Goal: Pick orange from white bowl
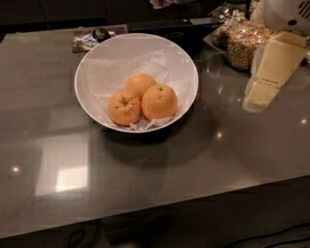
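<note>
Containers first: white bowl sits upper centre of frame, wide & shallow, lined w/ crumpled white paper. Three oranges inside, bunched toward the near side. The orange, biggest one, smooth w/ a tiny dark stem dot, is front right of the bunch, touching both others. Creased orange w/ star-like folds round its stem is front left. Plain orange lies behind, partly hidden by the other two.

Upper right: clear containers of mixed cereal-like bits, packed close together, contents speckled brown/cream.

Gripper hangs at right edge of frame, cream-coloured, tilted down-left, above the table & well apart from the bowl, holding nothing that shows. Can't tell if it is open or closed. White rounded arm housing above it, top right corner.

Writing: flat printed card upper left, just behind the bowl, w/ a small dark round object on it; print too small to read.

Surface: table is glossy dark grey, w/ a pale square light reflection lower left & a few small bright spots. Bowl casts a soft shadow toward the front. Background dark; dark floor w/ cables along bottom edge.
</note>
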Tool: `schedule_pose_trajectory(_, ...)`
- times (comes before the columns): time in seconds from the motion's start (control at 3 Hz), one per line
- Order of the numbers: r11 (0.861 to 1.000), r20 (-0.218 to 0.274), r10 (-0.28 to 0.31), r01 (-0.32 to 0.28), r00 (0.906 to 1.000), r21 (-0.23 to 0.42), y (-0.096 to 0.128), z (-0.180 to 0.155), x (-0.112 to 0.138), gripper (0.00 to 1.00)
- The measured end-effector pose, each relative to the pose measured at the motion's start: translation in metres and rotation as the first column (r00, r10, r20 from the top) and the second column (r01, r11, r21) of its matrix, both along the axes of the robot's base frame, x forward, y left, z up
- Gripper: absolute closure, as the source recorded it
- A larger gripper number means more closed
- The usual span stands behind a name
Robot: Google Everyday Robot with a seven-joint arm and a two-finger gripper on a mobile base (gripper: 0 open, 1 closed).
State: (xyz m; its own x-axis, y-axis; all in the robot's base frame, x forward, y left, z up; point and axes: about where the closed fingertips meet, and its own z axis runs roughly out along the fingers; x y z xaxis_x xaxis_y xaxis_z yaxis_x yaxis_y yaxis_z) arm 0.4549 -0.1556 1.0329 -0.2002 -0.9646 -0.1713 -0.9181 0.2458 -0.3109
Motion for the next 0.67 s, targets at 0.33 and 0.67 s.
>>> schedule_pose_trajectory(0.33, 0.999, -0.05, -0.006, 0.008, 0.9987, 0.038, 0.0141, -0.0085, 0.0141, 0.0)
schedule_pose_trajectory(0.67, 0.999, -0.022, -0.003, 0.005, 0.9998, 0.048, 0.0173, -0.0049, 0.0187, 0.0)
